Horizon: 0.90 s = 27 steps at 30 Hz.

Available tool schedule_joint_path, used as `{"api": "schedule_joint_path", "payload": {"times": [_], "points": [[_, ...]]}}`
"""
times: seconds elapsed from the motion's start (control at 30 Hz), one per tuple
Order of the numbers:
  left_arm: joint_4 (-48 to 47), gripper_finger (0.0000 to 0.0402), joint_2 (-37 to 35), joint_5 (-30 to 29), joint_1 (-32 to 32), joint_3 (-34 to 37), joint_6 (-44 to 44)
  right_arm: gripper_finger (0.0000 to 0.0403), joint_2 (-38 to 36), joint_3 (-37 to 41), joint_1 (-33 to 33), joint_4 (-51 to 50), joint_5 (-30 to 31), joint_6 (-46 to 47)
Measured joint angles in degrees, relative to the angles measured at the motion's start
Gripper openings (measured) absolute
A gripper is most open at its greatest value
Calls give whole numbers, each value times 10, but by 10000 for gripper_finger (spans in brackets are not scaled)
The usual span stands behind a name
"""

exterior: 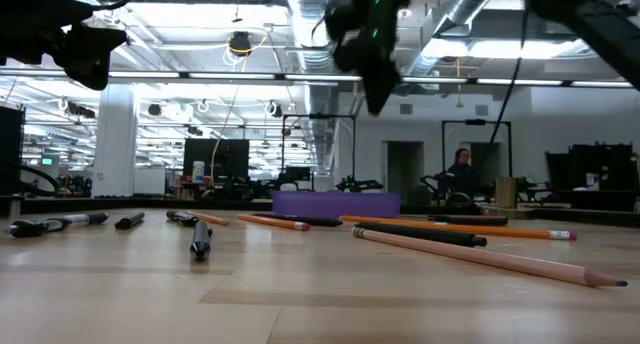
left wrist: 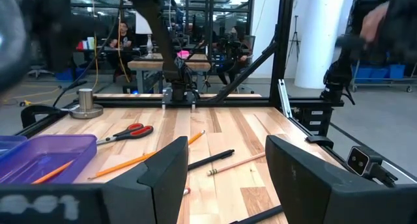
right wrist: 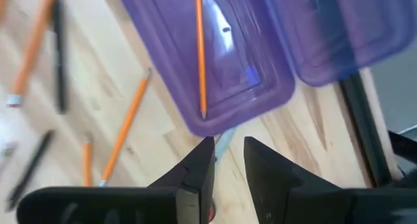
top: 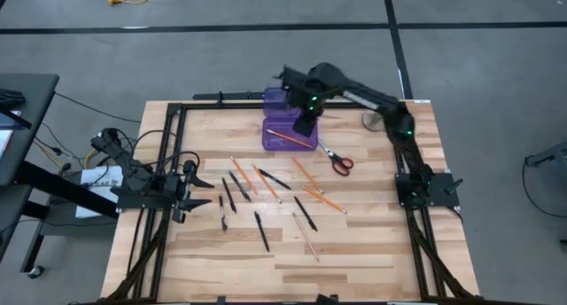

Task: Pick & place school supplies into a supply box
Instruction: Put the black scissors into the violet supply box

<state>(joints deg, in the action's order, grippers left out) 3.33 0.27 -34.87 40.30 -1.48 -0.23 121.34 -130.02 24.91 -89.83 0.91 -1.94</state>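
both arms are matte black, built of rounded jointed links on black frame rails. the right arm [top: 354,94], upper centre of the high view, carries small green lights near its wrist. the left arm [top: 146,176], at the left edge, trails loose black cables. the left gripper's [left wrist: 221,175] fingers [left wrist: 166,175] are broad, flat, dark angular plates.

Open purple supply box [top: 288,132] at upper centre holds one orange pencil [top: 291,137]; pens and pencils [top: 266,194] scattered below, red-handled scissors [top: 337,158] right.
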Motion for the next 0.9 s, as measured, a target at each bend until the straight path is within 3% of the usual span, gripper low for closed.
{"api": "schedule_joint_path", "payload": {"times": [0.1, 0.23, 0.4, 0.6, 0.73, 0.9], "points": [[0, 195, 0, 0, 0, 0, 0, 77, -55, 27, -3, 0, -11, 21], [0, 195, 0, 0, 0, 0, 0, 77, -147, 139, -17, 15, -10, 50], [0, 195, 0, 0, 0, 0, 0, 77, -289, 389, -37, 126, -15, 85], [0, 195, 0, 0, 0, 0, 0, 77, -439, 692, -43, 351, -48, 160], [0, 195, 0, 0, 0, 0, 0, 77, -464, 811, -43, 450, -40, 194], [0, 195, 0, 0, 0, 0, -6, 77, -442, 850, -49, 493, -40, 195]]}}
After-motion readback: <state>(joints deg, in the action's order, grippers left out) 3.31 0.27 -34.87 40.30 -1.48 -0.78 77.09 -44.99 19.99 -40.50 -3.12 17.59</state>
